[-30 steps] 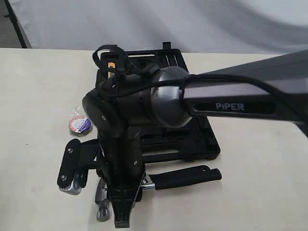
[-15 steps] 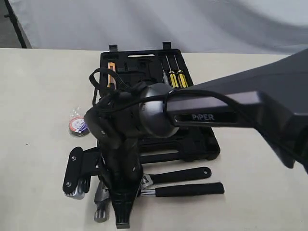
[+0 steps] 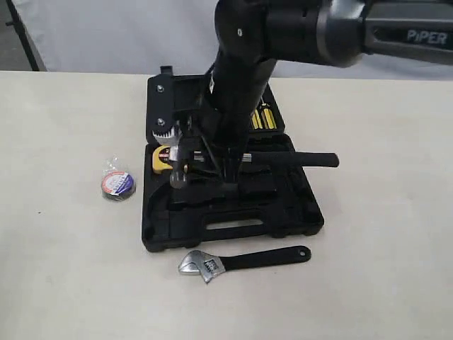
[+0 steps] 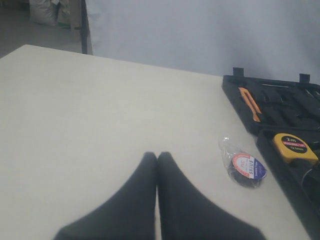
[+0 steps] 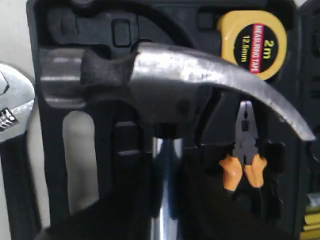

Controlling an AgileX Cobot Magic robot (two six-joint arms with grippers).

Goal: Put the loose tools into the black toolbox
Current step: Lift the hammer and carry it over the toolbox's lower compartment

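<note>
Exterior view, nearest first: the adjustable wrench [image 3: 241, 261] lies alone on the table [image 3: 64, 283], silver jaw end to the left and black handle to the right, just in front of the black toolbox [image 3: 233, 228] and not touching it. Half a second ago the claw hammer lay on the table right beside this wrench, with the right arm bent low over both; now the hammer is off the table and the arm has risen. Further back, the right gripper [image 3: 228, 168] is clamped on the claw hammer [image 3: 294, 159] near its head, holding it roughly level above the open toolbox, black handle jutting right and steel head at the left over the near half of the case. Whether the head touches the case cannot be told. The right wrist view shows the steel shaft pinched between the dark fingers, with the yellow tape measure [image 5: 254, 42] and the orange-handled pliers [image 5: 244, 160] seated in the case beyond the curved claw. Left of the toolbox, the dark tape roll [image 3: 117, 184] sits on the table in its clear wrap, where it was before. The left wrist view shows the left gripper [image 4: 157, 156] with its fingers pressed together on nothing, above the table. Farthest back, yellow-handled screwdrivers [image 3: 263, 117] rest in the rear half of the case
</note>
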